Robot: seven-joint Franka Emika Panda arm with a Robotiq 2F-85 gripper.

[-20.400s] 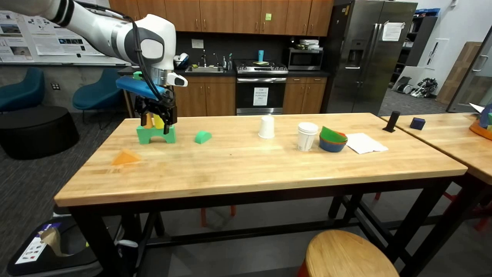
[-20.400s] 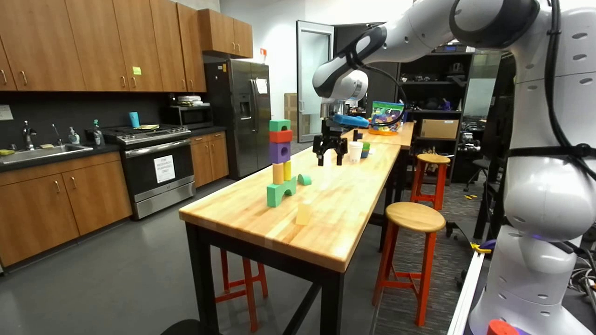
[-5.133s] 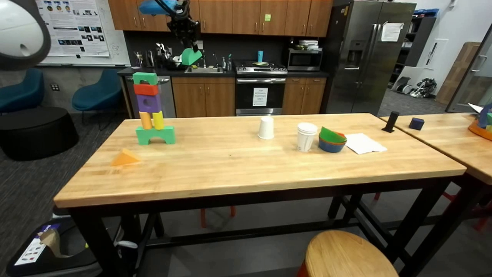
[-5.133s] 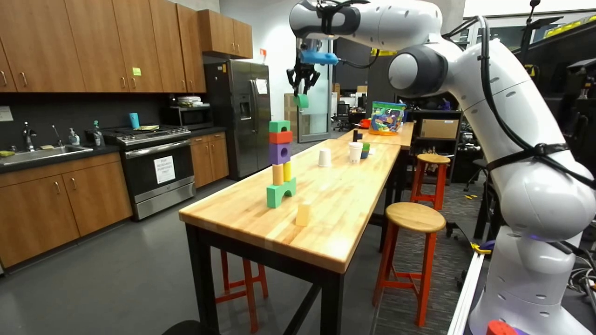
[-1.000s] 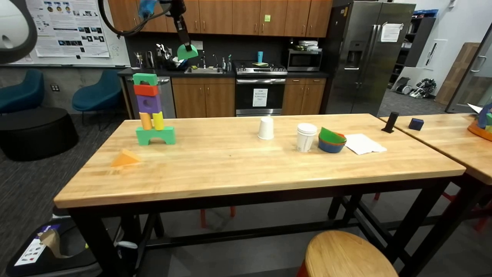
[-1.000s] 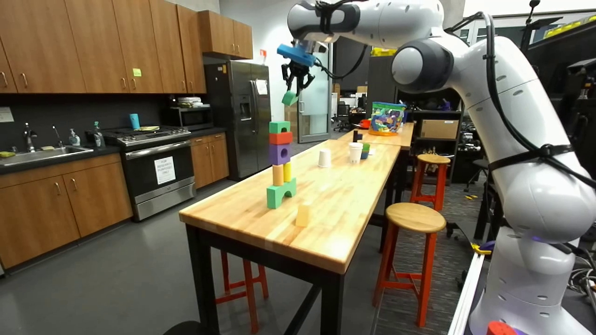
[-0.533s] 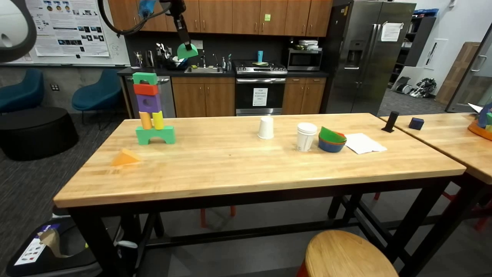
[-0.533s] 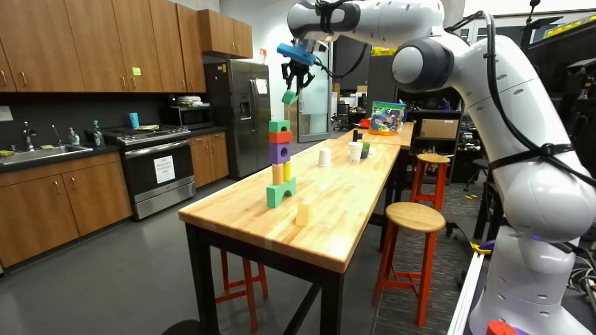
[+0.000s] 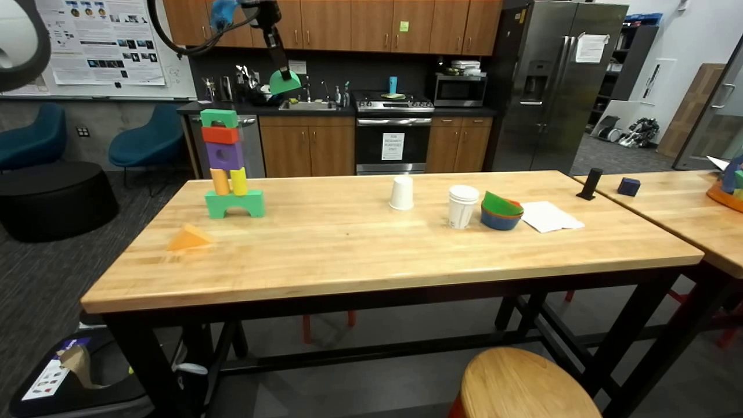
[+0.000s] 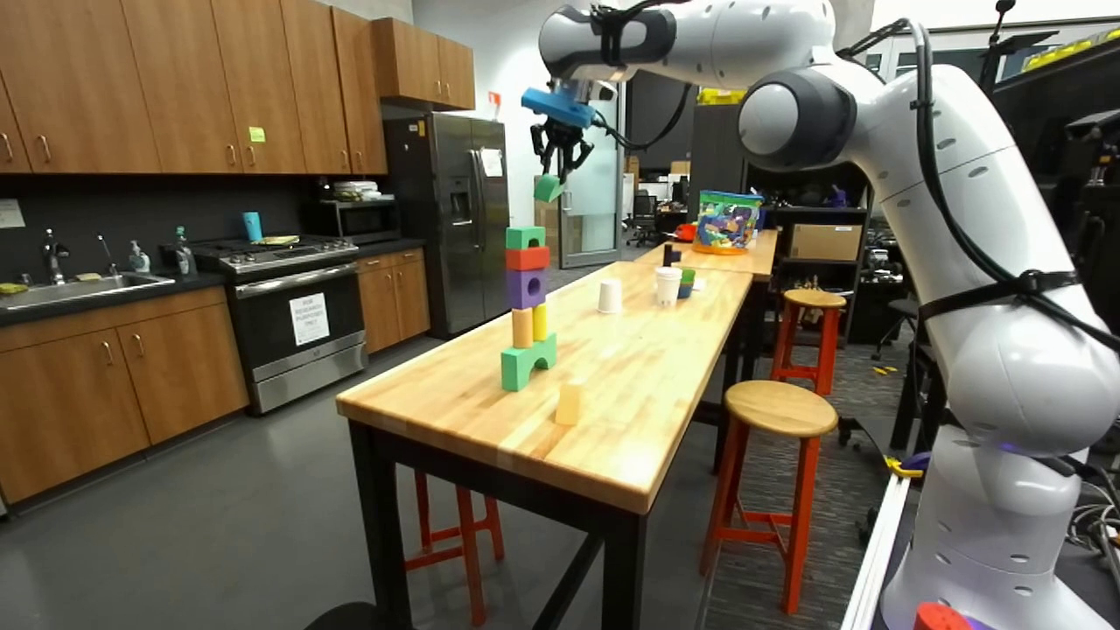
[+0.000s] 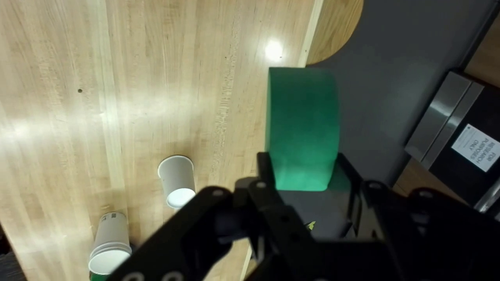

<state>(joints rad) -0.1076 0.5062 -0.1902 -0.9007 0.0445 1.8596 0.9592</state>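
Evidently the end effector (image 11: 303, 168) is clamped on a green half-round block (image 11: 302, 125), pinching it across both ends, and holds it in mid-air with its flat face tilted. The fingertips (image 11: 265, 169) cover only a small part of the block, so a knock could well twist it or send it down. Most exposed is the toy-block tower (image 9: 224, 157), which stands lower and a little to one side in both exterior views; the wrist view leaves it out, so how much room lies between is hard to judge. A sideways swing of the block might clip the small green arch (image 10: 521, 237) on top. The weak spot is probably lower, where just an orange cylinder (image 10: 522, 328) and a yellow cylinder (image 10: 539, 322) carry the purple holed block (image 10: 516, 290) and the red brick (image 10: 528, 258); both cylinders stand on a wide green arch (image 10: 516, 369), and an off-centre push could tip the lot.

Near the tower an orange triangular block (image 9: 190, 238) sits on the pale wooden bench (image 9: 360, 261). Farther along come an upturned paper cup (image 9: 401, 193), stacked paper cups (image 9: 462, 207), nested bowls (image 9: 500, 219) and a white sheet of paper (image 9: 551, 216). A round wooden stool (image 9: 527, 383) stands beside it. Beyond are a sink (image 9: 307, 106), a stove (image 9: 371, 148), a microwave (image 9: 461, 91), a tall dark refrigerator (image 9: 545, 116) and brown cabinets (image 9: 371, 23) overhead.
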